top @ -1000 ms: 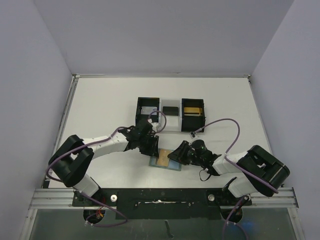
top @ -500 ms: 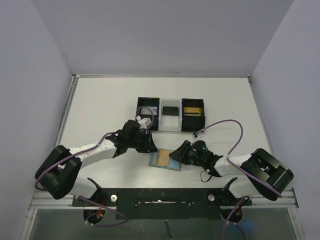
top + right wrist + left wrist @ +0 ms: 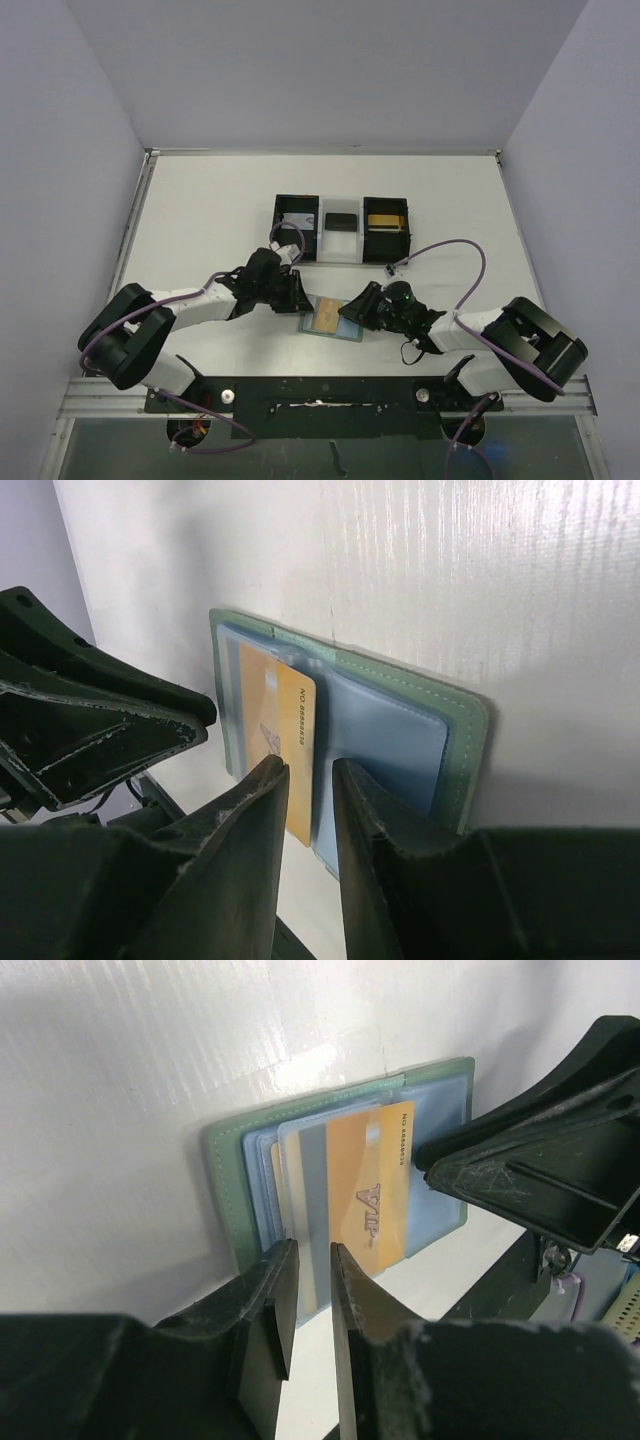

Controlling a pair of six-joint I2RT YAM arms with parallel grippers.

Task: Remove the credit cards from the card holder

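1. Fingers (image 3: pixel 262 1305) of the left gripper (image 3: pixel 309 1256) stand narrow at one edge of the flat grey-green bifold card holder (image 3: pixel 224 1195); I cannot tell whether they pinch anything.
2. That card holder lies open on the white table (image 3: pixel 200 210) between both grippers, with a gold plastic card (image 3: pixel 372 1195) jutting partway from a pale blue pocket.
3. Right gripper (image 3: pixel 308 776) is narrow too, at the opposite edge, and its grip is unclear.
4. Beyond, the black-and-clear three-compartment tray (image 3: pixel 277 228) holds a pale, a dark and a gold item, likely cards. The task looks roughly midway, with the gold plastic card not yet out.

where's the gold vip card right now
Top view: the card sits in the open holder at front centre, between the left end effector and right end effector.
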